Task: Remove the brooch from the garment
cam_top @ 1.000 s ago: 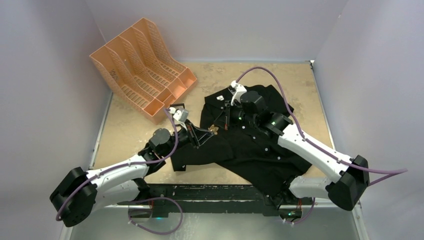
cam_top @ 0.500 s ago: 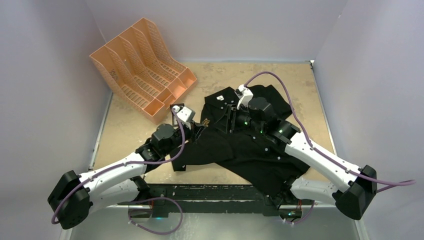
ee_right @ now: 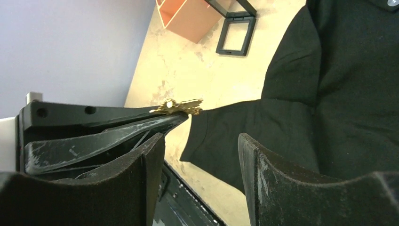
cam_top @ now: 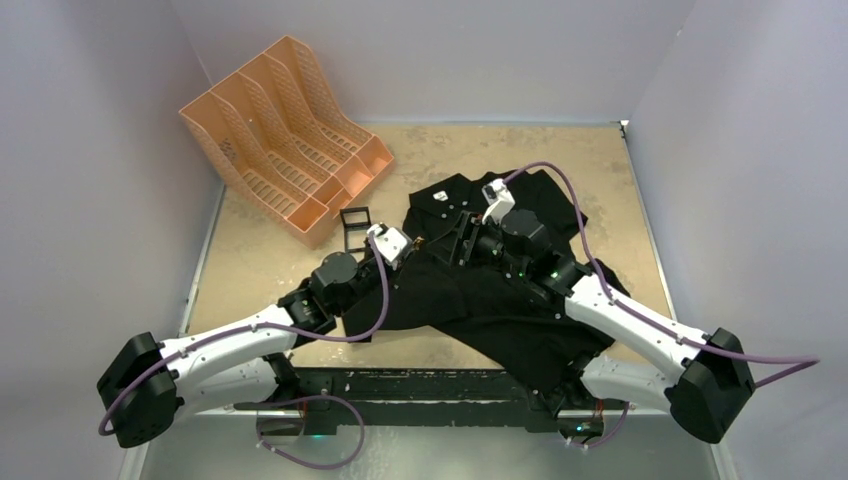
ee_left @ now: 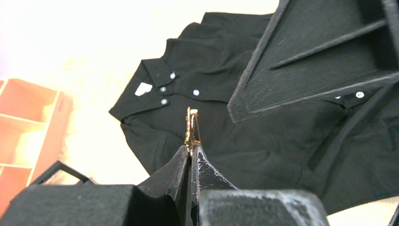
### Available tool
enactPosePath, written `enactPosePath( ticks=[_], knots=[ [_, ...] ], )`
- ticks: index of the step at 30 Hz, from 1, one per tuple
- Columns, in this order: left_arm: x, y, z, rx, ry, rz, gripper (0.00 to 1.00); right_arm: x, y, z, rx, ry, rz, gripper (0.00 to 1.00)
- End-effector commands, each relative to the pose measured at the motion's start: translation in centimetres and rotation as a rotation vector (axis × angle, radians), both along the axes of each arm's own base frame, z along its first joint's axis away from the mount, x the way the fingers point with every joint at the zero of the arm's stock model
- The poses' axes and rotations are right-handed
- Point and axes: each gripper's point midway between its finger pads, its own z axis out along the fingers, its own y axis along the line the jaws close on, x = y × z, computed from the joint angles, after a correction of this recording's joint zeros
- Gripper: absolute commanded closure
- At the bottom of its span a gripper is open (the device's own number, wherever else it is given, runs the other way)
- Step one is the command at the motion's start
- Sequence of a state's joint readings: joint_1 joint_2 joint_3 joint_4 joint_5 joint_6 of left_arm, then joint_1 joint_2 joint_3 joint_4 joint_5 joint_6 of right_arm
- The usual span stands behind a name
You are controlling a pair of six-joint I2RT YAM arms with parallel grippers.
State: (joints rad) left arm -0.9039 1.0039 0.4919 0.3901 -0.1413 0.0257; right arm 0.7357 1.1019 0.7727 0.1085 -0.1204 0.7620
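Note:
The brooch (ee_left: 192, 126), a small gold leaf-shaped pin, sticks up edge-on from my left gripper (ee_left: 191, 149), which is shut on its lower end. In the right wrist view the brooch (ee_right: 181, 107) hangs in the air at the tips of the left fingers (ee_right: 117, 123), apart from the cloth. The garment (cam_top: 500, 295), a black button-up shirt, lies spread on the table below. My right gripper (ee_right: 200, 146) stands open with nothing between its fingers, just right of the brooch. From above, the left gripper (cam_top: 408, 246) and the right gripper (cam_top: 458, 240) face each other over the shirt's left side.
An orange file rack (cam_top: 285, 140) stands at the back left. A small black frame (cam_top: 353, 226) lies on the tan table (cam_top: 440, 150) between the rack and the shirt. Grey walls close in the sides and back.
My right gripper has opened and let go near the brooch. The left gripper has shifted back with the brooch, uncovering the small black frame.

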Motion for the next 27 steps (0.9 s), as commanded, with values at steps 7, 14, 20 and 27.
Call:
enactPosePath(
  ticks=[7, 14, 20, 27],
  knots=[
    [0.3, -0.2, 3.2, -0.051, -0.143, -0.004, 1.00, 1.5, 0.9, 4.5, 0.296, -0.047, -0.067, 0.38],
    [0.9, 0.1, 3.2, 0.018, -0.197, 0.005, 1.00, 2.2, 1.2, 4.7, 0.255, -0.052, -0.047, 0.31],
    [0.7, -0.7, 3.9, -0.011, -0.216, -0.030, 1.00, 2.6, 0.9, 4.7, 0.320, -0.074, 0.002, 0.27],
    [0.3, -1.7, 4.2, -0.049, -0.207, -0.063, 1.00, 2.3, 1.5, 4.8, 0.392, -0.077, 0.078, 0.20]
  ],
)
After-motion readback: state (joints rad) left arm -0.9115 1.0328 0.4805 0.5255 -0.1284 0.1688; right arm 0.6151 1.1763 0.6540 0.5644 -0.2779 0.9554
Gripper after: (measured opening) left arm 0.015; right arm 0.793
